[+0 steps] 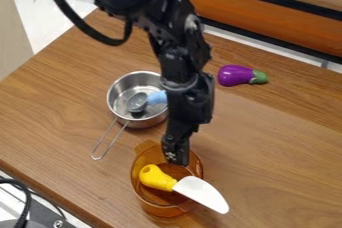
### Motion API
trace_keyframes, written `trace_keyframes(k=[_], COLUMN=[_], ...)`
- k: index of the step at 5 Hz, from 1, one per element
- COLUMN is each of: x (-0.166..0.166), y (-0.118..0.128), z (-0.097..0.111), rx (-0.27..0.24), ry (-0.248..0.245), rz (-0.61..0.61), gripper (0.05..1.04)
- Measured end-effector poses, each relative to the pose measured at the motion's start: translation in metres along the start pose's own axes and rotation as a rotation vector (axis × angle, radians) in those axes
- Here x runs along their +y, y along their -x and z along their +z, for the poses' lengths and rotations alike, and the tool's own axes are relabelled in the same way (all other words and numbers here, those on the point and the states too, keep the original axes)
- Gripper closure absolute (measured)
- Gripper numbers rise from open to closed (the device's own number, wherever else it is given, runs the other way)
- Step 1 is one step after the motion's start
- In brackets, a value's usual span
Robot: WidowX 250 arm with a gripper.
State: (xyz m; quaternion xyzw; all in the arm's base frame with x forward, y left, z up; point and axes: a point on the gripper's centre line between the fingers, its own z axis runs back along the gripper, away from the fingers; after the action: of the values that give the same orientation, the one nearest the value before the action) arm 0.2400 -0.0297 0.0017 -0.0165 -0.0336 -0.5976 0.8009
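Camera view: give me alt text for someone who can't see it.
A black gripper hangs over an amber pot on a wooden table; a utensil with a yellow handle rests in the pot, its white blade reaching past the rim. Nearby are a metal pan holding a blue-handled spoon and, at upper right, a purple toy eggplant.

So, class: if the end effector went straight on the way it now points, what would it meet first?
The end effector points down into the amber pot, so probably the pot's inside or the yellow-handled utensil resting in it; depth is unclear, so I can't say which.
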Motion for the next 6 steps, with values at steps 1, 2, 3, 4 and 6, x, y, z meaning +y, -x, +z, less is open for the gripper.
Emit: trace_keyframes(k=[1, 2, 3, 4, 6], x=[-0.002, -0.004, -0.001, -0.004, 0.006], y=[-0.004, -0.006, -0.006, -0.005, -0.003], z=[-0.012, -0.022, -0.026, -0.027, -0.020], rx=[0.008, 0.011, 0.014, -0.001, -0.018], ry=[-0.007, -0.008, -0.028, 0.003, 0.054], rz=[0.002, -0.002, 0.003, 0.015, 0.055], gripper=[0.089, 0.136, 0.400, 0.684, 1.008])
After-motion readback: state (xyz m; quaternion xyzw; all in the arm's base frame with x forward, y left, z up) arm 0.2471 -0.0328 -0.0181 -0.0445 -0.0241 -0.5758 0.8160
